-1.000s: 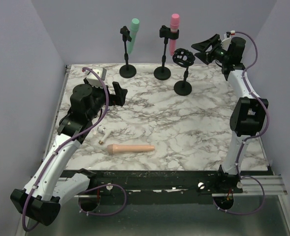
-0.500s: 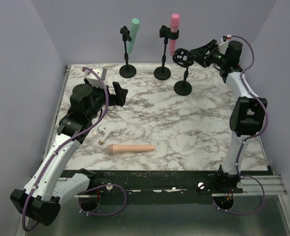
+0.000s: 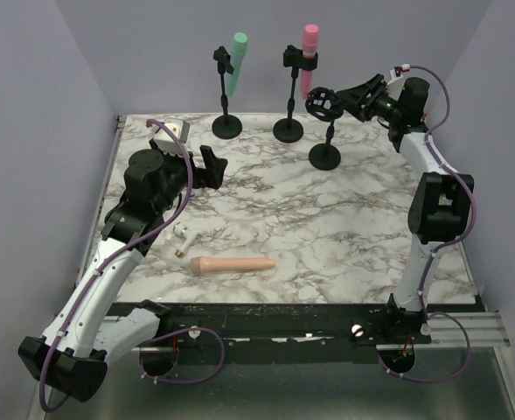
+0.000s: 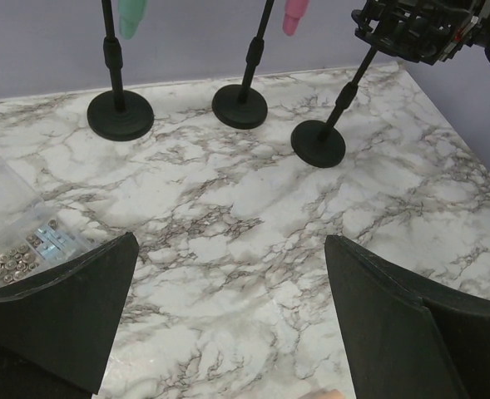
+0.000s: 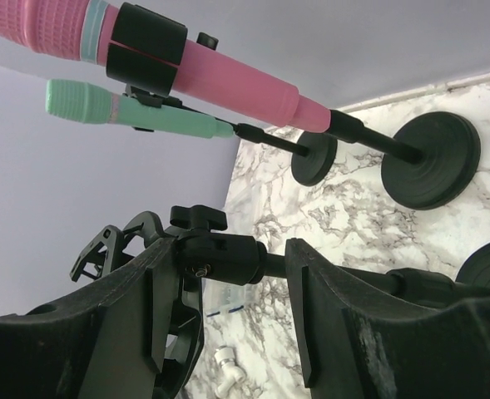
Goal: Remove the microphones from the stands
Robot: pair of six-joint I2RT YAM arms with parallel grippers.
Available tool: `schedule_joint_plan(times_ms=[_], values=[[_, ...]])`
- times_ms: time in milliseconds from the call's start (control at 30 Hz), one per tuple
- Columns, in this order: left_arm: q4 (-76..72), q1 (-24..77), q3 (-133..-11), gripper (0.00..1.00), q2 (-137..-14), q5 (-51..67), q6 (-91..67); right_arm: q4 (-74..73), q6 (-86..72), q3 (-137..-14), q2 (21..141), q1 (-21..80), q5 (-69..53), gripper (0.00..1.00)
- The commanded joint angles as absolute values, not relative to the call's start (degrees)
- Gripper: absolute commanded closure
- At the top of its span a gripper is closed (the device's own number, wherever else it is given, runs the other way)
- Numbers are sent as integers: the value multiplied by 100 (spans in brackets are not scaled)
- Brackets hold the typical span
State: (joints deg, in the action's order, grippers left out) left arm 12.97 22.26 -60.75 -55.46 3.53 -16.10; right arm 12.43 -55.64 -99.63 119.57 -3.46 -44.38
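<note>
Our right pincer (image 5: 228, 249) straddles the clamp of the empty stand (image 3: 330, 133), closed on it; our left pincer (image 4: 228, 241) hangs wide over the counter (image 4: 253, 191).

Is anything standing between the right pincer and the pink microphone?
Yes. The empty black stand's mount sits between the fingers of the right pincer, with the pink microphone clipped in its own stand beyond it.

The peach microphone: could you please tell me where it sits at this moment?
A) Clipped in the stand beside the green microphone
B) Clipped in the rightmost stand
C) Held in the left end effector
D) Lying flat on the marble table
D: the peach microphone lies flat on the marble table near its front edge, and the rightmost stand carries an empty holder.
</note>
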Motion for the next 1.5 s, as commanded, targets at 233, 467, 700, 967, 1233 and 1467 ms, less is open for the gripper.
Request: schedule_joint_plan(times_ms=[233, 467, 700, 967, 1233, 1467], values=[[1347, 2259, -6257, 1, -5455, 466, -1652, 678, -4874, -9170, 12481, -364, -4065, 42], [1345, 2259, -6258, 1, -5448, 466, -1652, 650, -4745, -9046, 12703, -396, -3936, 42], [1343, 2255, -6249, 1, -5449, 475, -1661, 639, -4665, -9016, 12963, -434, -3894, 41], [1333, 2259, -6249, 1, -5451, 483, -1670, 531, -4588, -9088, 12985, -439, -3845, 41], [1330, 2262, -6252, 1, -5449, 509, -1679, 406, -4586, -9403, 12688, -432, -3842, 27], [1338, 2265, -6258, 1, -5397, 494, -1672, 231, -4592, -10037, 12464, -423, -3824, 11]])
